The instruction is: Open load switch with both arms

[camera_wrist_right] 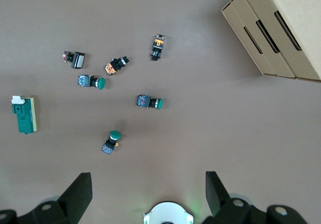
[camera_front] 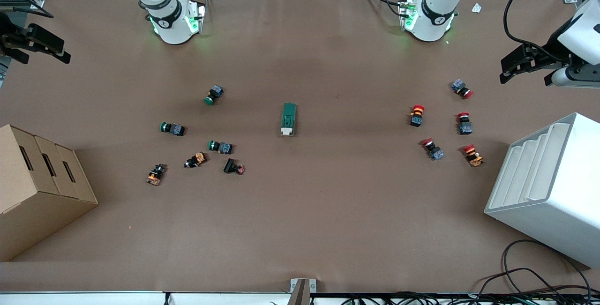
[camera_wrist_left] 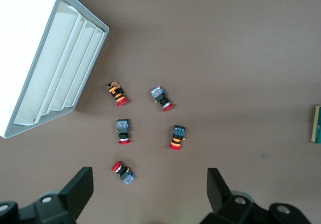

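The load switch (camera_front: 288, 119) is a dark-green block with a white tab on the end nearer the front camera. It lies flat at the middle of the table and shows in the right wrist view (camera_wrist_right: 24, 116), with only its edge in the left wrist view (camera_wrist_left: 317, 124). My left gripper (camera_front: 522, 68) hangs open and empty (camera_wrist_left: 149, 184) over the left arm's end of the table. My right gripper (camera_front: 42, 47) hangs open and empty (camera_wrist_right: 149, 186) over the right arm's end. Both are well away from the switch.
Several green-capped and black push buttons (camera_front: 220, 146) lie toward the right arm's end, and several red-capped ones (camera_front: 417, 115) toward the left arm's end. A cardboard box (camera_front: 37, 188) and a white slotted bin (camera_front: 548, 188) stand at the table's ends. Cables (camera_front: 529, 281) trail along the front edge.
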{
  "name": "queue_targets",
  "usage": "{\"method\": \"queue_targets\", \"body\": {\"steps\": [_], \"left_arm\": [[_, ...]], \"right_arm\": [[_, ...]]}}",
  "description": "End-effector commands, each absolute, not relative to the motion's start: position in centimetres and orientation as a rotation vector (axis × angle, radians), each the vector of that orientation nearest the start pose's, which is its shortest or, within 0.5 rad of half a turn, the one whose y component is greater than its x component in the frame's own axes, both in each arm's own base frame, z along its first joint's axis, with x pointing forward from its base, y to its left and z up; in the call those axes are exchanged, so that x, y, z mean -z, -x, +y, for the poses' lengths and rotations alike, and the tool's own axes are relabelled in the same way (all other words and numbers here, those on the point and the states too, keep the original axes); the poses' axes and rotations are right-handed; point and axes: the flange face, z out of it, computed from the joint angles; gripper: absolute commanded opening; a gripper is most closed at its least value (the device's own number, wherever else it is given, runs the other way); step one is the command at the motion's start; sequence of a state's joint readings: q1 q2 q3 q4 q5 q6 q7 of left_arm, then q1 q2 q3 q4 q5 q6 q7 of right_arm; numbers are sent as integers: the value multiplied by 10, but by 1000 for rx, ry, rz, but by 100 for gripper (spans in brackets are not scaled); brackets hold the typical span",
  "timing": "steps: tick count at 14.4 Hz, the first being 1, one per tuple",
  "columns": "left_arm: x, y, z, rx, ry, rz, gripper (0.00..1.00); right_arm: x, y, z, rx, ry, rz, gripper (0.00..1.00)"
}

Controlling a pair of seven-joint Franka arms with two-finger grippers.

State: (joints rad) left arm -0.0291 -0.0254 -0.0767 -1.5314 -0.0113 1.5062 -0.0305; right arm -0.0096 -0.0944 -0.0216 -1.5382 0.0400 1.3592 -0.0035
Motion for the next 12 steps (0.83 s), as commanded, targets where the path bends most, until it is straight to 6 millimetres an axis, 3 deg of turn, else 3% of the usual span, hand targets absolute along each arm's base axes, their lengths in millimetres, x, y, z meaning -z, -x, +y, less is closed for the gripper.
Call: {"method": "queue_targets", "body": {"steps": [1, 4, 6, 7, 9, 12], "left_arm": [[-656, -537, -60, 1, 3128, 140, 100], [-656, -537, -67, 3, 3131, 141, 100], [-642, -541, -95, -35, 3129, 201, 100], [-634, -544, -111, -46, 3135, 186, 100], [-614, -550, -165, -37, 3144, 171, 100], [-582, -560, -228, 24, 3177, 142, 100]], "right_arm": [[-675, -491, -5, -117, 3091, 0, 100], [-674, -491, -6, -120, 3091, 2, 100], [-674, -492, -7, -120, 3091, 7, 100], [-674, -492, -7, -122, 3091, 5, 100], [-676, -492, -7, -122, 3091, 7, 100], [-678, -492, -8, -115, 3091, 9, 100]]}}
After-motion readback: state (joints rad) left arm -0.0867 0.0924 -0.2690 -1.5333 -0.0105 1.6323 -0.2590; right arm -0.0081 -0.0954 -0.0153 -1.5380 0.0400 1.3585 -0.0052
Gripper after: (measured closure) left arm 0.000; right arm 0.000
